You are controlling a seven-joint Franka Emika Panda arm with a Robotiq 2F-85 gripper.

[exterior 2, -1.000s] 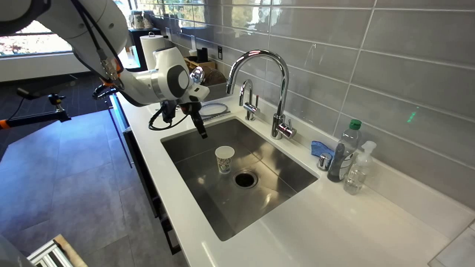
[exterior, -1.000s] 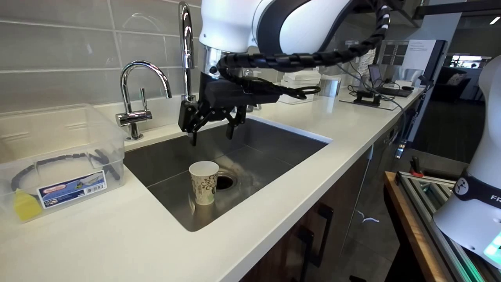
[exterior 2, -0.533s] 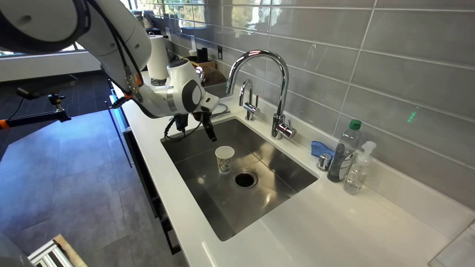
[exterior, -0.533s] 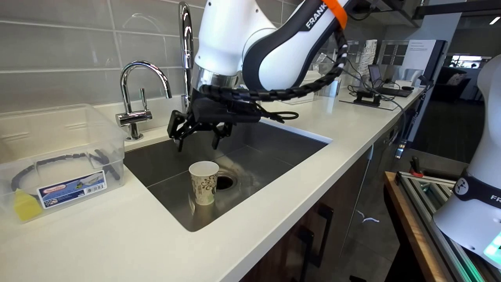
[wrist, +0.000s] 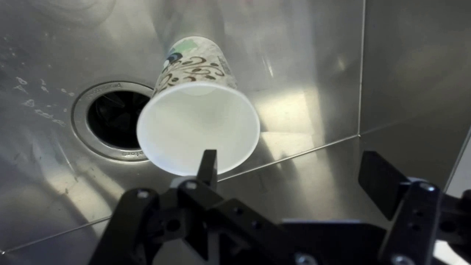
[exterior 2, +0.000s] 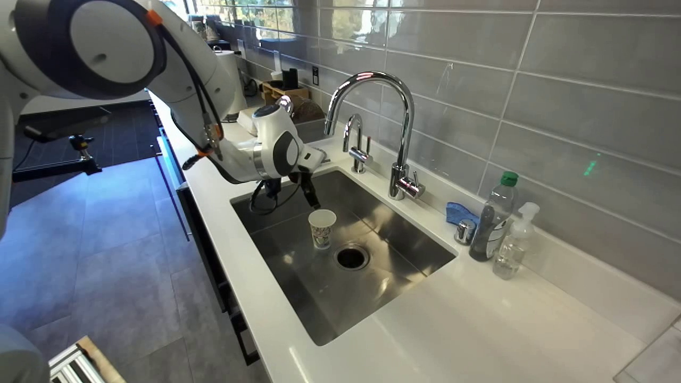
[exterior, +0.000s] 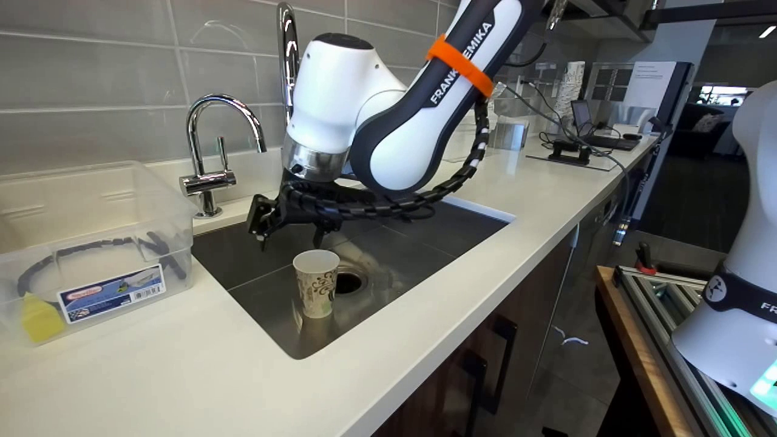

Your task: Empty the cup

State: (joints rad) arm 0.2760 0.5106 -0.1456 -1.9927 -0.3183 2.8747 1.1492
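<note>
Because the gripper (wrist: 289, 162) is not centred over the cup (exterior: 316, 285) — fingers wide apart, nothing between them — toppling looks like the largest risk. Wrist view: one finger (wrist: 209, 167) overlaps, by line of sight, the cup mouth and near rim; the opposite finger (wrist: 382, 184) is well off to the side. Lowered from here, the first would probably land on the rim. Contact now: cannot tell. Cup upright on the sink (exterior 2: 319, 282) floor, just beside the drain (exterior 2: 352, 258). Next risk: thin paper buckling under too firm a squeeze. Then the black hose (exterior: 464, 173) snagging on the counter (exterior: 152, 370) edge during the pour. Smallest: pouring wide of the drain, as the sink would catch it. Contents not distinguishable.

Surroundings by size: sink walls all round, probably the main limit on tilting; clear bin (exterior: 179, 227); tall faucet (exterior 2: 407, 122) and small faucet (exterior: 207, 182) at the back, likely obstacles to a lift that way; then green-capped bottle (exterior 2: 492, 229), pump bottle (exterior 2: 513, 247), blue cloth (exterior 2: 459, 213) — all well apart from the cup.
</note>
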